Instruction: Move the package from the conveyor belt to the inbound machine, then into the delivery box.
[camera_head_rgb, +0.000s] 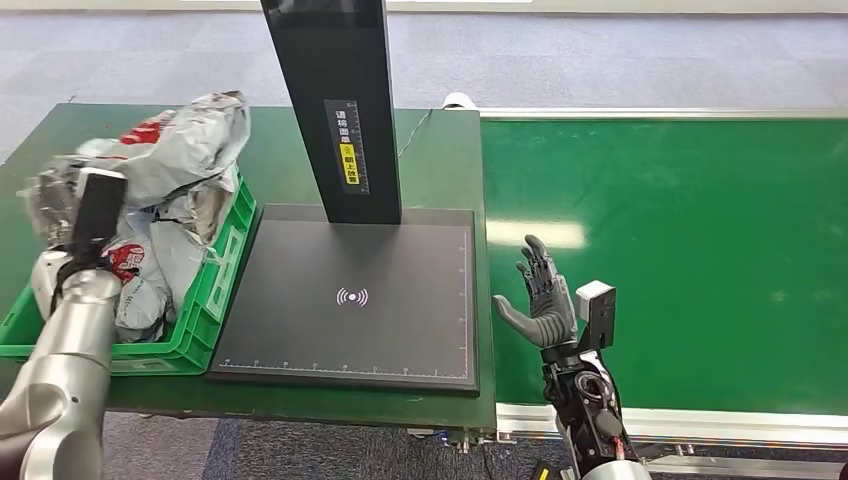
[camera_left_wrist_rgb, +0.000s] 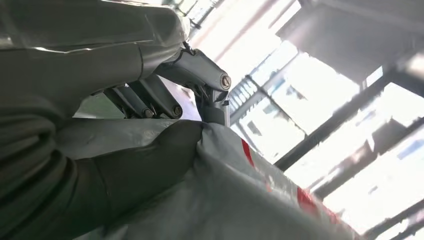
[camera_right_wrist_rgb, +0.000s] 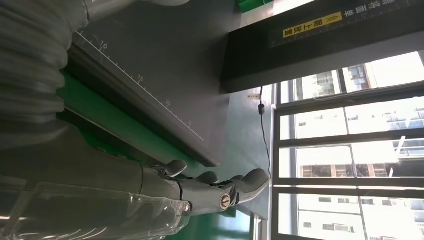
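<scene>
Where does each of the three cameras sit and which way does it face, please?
Head view: high on the body, looking forward and down at the scanner pad, green crate and conveyor belt; both arms show.
Left wrist view: behind the left hand, facing its held silver package.
Right wrist view: behind the right hand, looking across the pad to the black post.
Shared: pad and post appear in head and right wrist views.

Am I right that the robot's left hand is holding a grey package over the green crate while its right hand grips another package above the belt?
Not quite. The right hand grips nothing: the head view shows it open with fingers spread over the conveyor belt. The rest holds: the left hand holds a grey package over the green crate.
</scene>
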